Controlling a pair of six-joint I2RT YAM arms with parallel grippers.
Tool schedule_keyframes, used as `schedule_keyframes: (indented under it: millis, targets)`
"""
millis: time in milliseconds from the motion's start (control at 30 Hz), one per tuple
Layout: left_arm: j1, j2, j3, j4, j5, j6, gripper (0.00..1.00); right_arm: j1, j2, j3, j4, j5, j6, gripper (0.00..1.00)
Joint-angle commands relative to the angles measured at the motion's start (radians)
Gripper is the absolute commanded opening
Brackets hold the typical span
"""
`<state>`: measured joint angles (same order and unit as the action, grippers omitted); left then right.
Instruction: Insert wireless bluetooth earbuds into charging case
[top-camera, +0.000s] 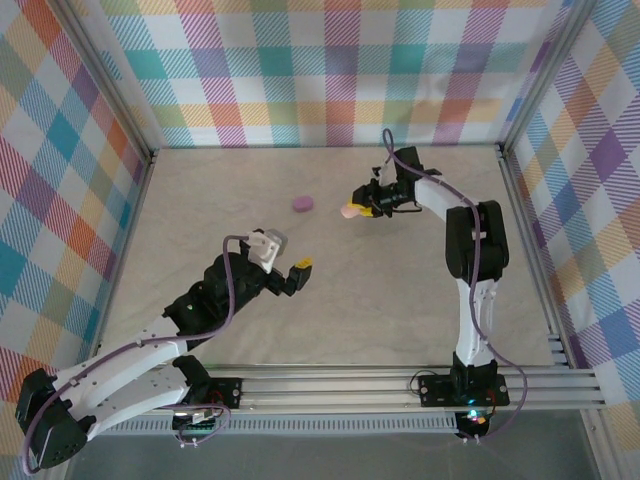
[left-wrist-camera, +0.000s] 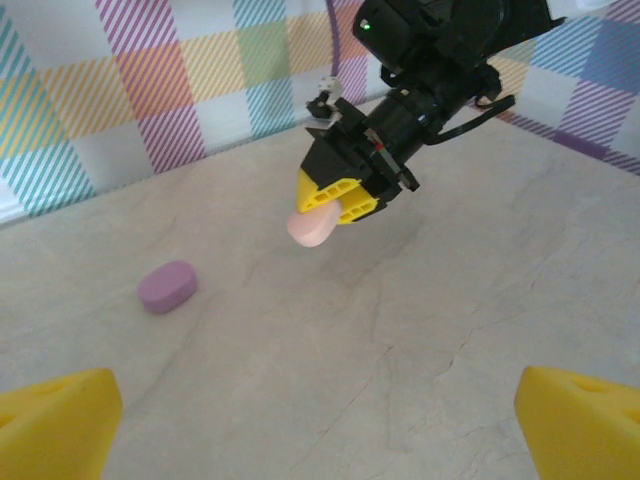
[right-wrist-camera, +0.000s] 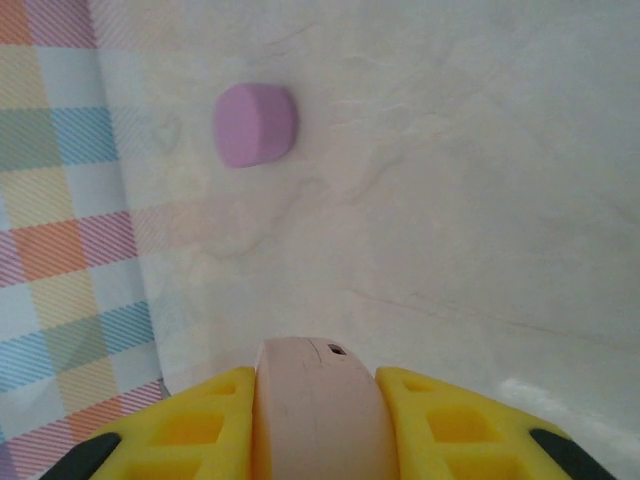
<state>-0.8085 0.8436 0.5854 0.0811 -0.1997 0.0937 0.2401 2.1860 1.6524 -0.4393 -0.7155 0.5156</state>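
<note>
right wrist view: the right claw (right-wrist-camera: 320, 425) is clenched on a pale pink case (right-wrist-camera: 320, 395), a yellow finger (right-wrist-camera: 205, 425) pressed to each side and the rounded edge poking out in front. ahead of that claw and off to its left, well apart, a purple case (right-wrist-camera: 255, 124) lies flat on the table (right-wrist-camera: 480, 200). from the left wrist, the left claw (left-wrist-camera: 320, 430) is spread wide and empty above the table, with the purple case ahead to its left and the pink one ahead, lifted off the surface.

both cases look like small, smooth, hard plastic shells: probably light and stiff, but slippery because of the rounded rim. a pinch across the two broad faces seems safest, kept near the middle so the case cannot squirt out. if a lid must swing up, the hold should likely sit on the lower half only. the tiny buds would need a very gentle fingertip pinch.
</note>
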Motion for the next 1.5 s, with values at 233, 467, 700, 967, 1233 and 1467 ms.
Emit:
schedule_keyframes:
  millis: [233, 467, 700, 967, 1233, 1467]
  targets:
    - [0.076, 0.022, -0.058, 0.002, -0.347, -0.330, 1.00, 0.108, -0.072, -0.190, 0.127, -0.014, 0.068, 0.16]
    - [0.173, 0.041, -0.056, -0.032, -0.252, -0.434, 1.00, 0.148, -0.059, -0.261, 0.164, -0.002, 0.080, 0.17]
    - [0.206, 0.047, -0.055, -0.051, -0.207, -0.448, 1.00, 0.155, -0.073, -0.277, 0.121, 0.035, 0.055, 0.40]
    - [0.225, 0.046, -0.043, -0.079, -0.179, -0.420, 1.00, 0.155, -0.204, -0.314, 0.050, 0.181, 0.008, 1.00]
    - [0.309, 0.071, 0.025, -0.115, -0.100, -0.296, 1.00, 0.141, -0.379, -0.318, -0.031, 0.385, -0.120, 1.00]
    - [0.433, 0.188, 0.123, -0.101, -0.054, -0.203, 1.00, 0.100, -0.557, -0.461, 0.067, 0.631, -0.219, 1.00]
